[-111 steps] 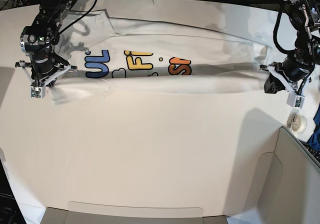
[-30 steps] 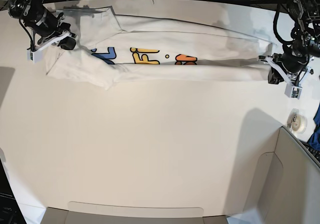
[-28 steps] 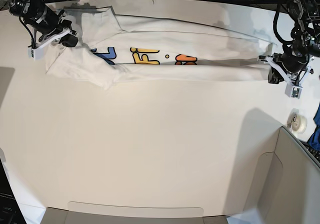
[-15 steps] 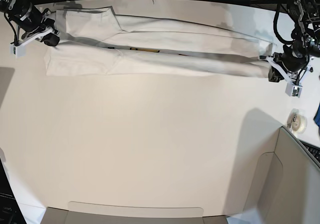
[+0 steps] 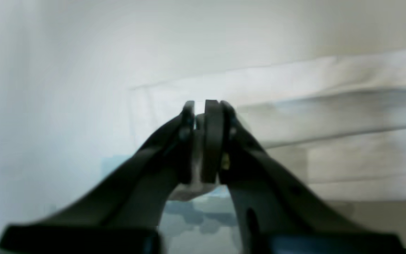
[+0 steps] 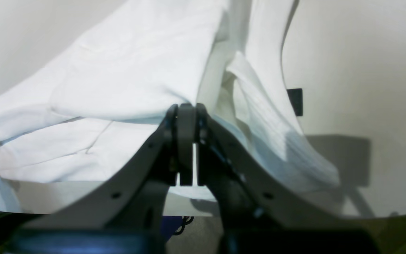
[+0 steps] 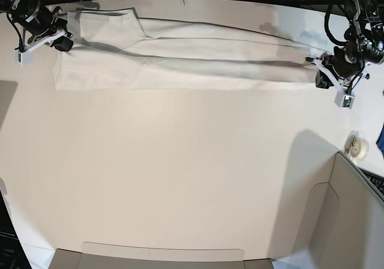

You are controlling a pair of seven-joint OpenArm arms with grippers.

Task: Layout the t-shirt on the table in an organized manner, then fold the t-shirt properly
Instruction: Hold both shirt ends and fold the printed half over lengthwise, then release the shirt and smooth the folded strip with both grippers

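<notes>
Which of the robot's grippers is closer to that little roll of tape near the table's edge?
Left. The left gripper sits just above the tape roll, at the t-shirt's end; the right gripper is at the far opposite end.

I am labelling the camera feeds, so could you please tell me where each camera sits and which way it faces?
Base: high above, looking down on the table, the t-shirt and both arms.
Left wrist: on the left arm, looking past the left gripper at the shirt's folded end.
Right wrist: on the right arm, looking past the right gripper, closed on a shirt edge.
All three views share the t-shirt and the table.
</notes>
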